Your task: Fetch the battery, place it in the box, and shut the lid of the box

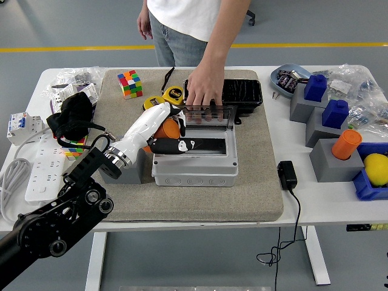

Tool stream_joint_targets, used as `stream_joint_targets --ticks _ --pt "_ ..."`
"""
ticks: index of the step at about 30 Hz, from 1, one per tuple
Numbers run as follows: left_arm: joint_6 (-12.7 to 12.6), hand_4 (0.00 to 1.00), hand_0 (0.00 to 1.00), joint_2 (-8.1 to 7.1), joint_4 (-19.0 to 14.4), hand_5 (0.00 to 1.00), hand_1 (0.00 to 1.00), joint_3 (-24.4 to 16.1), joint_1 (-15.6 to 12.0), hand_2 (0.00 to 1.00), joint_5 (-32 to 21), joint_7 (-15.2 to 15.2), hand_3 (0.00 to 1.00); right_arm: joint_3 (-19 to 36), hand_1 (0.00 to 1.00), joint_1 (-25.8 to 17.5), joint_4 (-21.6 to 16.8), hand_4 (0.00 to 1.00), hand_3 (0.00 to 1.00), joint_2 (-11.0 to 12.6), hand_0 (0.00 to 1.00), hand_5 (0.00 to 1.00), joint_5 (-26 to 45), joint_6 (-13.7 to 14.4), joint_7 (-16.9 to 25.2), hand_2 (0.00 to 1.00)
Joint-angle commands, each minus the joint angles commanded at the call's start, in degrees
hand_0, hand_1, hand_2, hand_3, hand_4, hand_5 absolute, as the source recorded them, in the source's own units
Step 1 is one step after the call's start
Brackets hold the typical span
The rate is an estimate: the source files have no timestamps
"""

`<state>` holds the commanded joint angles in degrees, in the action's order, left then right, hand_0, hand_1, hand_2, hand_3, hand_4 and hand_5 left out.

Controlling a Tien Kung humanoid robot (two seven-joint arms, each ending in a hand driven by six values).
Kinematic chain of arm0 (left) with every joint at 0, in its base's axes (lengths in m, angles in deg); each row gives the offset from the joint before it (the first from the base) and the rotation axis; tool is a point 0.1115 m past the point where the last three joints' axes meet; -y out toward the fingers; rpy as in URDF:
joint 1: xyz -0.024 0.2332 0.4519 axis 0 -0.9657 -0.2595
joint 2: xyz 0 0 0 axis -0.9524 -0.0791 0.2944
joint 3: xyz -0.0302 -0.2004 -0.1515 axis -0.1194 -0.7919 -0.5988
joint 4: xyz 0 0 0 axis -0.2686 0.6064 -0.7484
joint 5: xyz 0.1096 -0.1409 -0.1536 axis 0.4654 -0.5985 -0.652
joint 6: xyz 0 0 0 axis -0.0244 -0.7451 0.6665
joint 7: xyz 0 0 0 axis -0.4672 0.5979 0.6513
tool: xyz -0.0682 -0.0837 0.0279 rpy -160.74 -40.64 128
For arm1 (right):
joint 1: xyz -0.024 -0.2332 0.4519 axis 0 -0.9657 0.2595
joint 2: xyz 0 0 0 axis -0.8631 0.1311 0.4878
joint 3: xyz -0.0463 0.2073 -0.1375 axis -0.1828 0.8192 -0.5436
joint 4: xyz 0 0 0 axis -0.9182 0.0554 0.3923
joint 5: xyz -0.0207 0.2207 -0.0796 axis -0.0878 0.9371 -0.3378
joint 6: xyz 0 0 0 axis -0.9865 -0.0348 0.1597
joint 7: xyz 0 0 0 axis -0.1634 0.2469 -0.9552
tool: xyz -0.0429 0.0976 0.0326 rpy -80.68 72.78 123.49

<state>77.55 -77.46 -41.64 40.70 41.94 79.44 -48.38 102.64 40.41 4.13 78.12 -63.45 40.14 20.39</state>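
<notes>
Over the box: the left hand (pixel 159 128) is curled around an orange battery (pixel 168 129) and holds it above the left part of the open grey box (pixel 194 165).
Battery: in the hand's grip, just above the box opening, not yet inside as far as I can judge.
Lid: the clear lid (pixel 206 113) stands upright at the far edge of the box, and a person's hand (pixel 205 90) rests on its top edge, steadying it.
Done: the fetch looks complete, since the grey holder (pixel 126 167) left of the box has nothing in it.
Left to do: lower and release the battery into the box, then swing the lid down shut.
Right hand: not in view.
Count, orange cylinders: two, the one in the hand and one (pixel 346 144) standing on a grey block at the right of the desk (pixel 315 200).
Count, blue blocks: two, on grey stands at the far right.
Count, boxes: one grey box, plus one black tray (pixel 244 92) behind it.
Count, others: two colour cubes (pixel 128 83), two yellow tape measures (pixel 172 94), one black adapter (pixel 287 174), one yellow ball (pixel 376 168) in a blue bin.
</notes>
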Motion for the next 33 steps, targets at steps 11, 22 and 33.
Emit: stream_joint_targets --ticks 11,22,33 --pt "-0.32 0.809 0.019 2.54 2.81 0.346 0.002 1.78 1.97 0.019 0.28 -0.10 0.002 -1.01 0.812 0.31 0.05 0.998 0.814 0.27 0.837 0.998 0.42 0.07 -0.05 0.775" --pt "-0.57 0.808 0.019 4.54 4.05 0.349 0.002 2.30 3.79 0.019 0.34 -0.13 0.002 -2.08 0.813 1.10 0.06 0.998 0.814 0.61 0.837 0.998 0.94 0.07 -0.06 0.775" --pt "-1.12 0.806 0.020 4.88 7.05 0.358 0.002 4.29 5.03 0.021 -4.15 -1.93 0.002 -1.84 0.814 1.40 0.07 0.998 0.814 0.62 0.836 0.998 0.86 0.07 -0.07 0.774"
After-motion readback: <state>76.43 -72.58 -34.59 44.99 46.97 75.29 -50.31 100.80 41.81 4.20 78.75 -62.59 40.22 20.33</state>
